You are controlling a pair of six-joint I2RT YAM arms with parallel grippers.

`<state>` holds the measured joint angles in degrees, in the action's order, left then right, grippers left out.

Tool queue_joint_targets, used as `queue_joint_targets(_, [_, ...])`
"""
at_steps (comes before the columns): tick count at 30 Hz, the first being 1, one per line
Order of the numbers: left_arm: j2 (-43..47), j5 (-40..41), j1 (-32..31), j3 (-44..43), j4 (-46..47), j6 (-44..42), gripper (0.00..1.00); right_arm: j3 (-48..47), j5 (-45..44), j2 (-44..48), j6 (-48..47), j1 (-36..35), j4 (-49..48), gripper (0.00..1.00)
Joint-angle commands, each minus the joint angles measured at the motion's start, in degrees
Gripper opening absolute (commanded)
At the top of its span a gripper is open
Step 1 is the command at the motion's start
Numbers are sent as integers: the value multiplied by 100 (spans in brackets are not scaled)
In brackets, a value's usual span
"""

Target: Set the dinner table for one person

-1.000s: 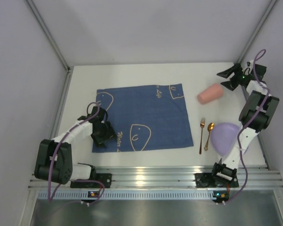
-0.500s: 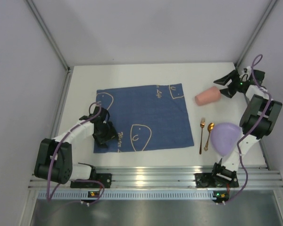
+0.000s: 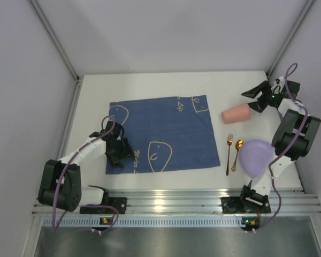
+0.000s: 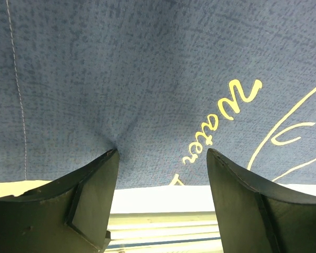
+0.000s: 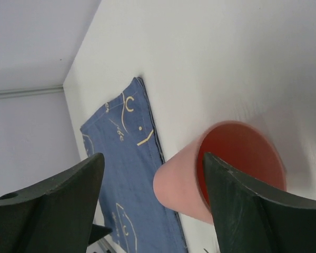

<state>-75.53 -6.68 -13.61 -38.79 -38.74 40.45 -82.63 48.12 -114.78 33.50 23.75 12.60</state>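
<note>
The dinner table is a white top with a ribbed silver rail along its near edge. A dark blue placemat lies in its middle. My left gripper is open, low over the mat's near-left corner, and its left fingertip presses a dimple into the cloth. A pink cup lies on its side right of the mat, its red mouth facing my open right gripper. That gripper's right finger covers part of the mouth; whether they touch is unclear.
A gold fork and a gold spoon lie side by side near the right arm. A lilac plate sits right of them, partly under that arm. Grey walls close in the table at the back and sides.
The right gripper has come forward and left from the back right corner. The pink cup has shifted slightly nearer and turned more sideways. The left gripper has hardly moved.
</note>
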Motion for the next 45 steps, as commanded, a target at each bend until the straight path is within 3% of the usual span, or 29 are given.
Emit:
queue_joint_targets(1, [29, -88, -28, -164, 77, -116, 73, 561, 137, 597, -62, -46, -170, 75])
queue_joint_targets(10, [-23, -185, -28, -68, 209, -142, 73, 1898, -39, 1643, -98, -186, -144, 68])
queue_joint_targets(13, [-129, -220, -28, -77, 262, -160, 73, 2084, -57, 1871, -159, -449, -39, 48])
queue_joint_targets(14, [-164, -220, -28, -77, 279, -160, 73, 2128, -92, 1959, -211, -598, 49, 33])
queue_joint_targets(16, [-199, -237, -28, -85, 323, -160, 73, 2233, -267, 1995, -369, -791, 180, 21])
queue_joint_targets(17, [-217, -246, -28, -94, 323, -160, 73, 2251, -407, 1977, -440, -828, 207, 9])
queue_joint_targets(19, [-234, -255, -28, -129, 341, -160, 73, 2181, -522, 1907, -510, -863, 348, 0])
queue_joint_targets(22, [-217, -255, -28, -164, 359, -151, 73, 1623, -951, 1802, -694, -898, 830, 0])
queue_joint_targets(24, [-191, -273, -28, -191, 367, -160, 73, 945, -1768, 1758, -1116, -1143, 1786, 0])
queue_joint_targets(28, [-155, -255, -28, -287, 359, -221, 73, -1643, -3288, 1311, -1635, -2039, 3649, 0])
queue_joint_targets(29, [-155, -229, -28, -322, 332, -256, 74, -1990, -3848, 1240, -1679, -2545, 4201, 0])
queue_joint_targets(34, [-173, -97, -28, -682, 60, -458, 82, -3414, -4741, 809, -1451, -3814, 4962, 0])
queue_joint_targets(37, [-199, -35, -28, -841, -19, -625, 85, -4126, -5268, 65, -1486, -4552, 5566, 0])
queue_joint_targets(45, [-296, 9, -19, -780, 86, -845, 86, -5184, -6402, -931, -1706, -5152, 6210, 0])
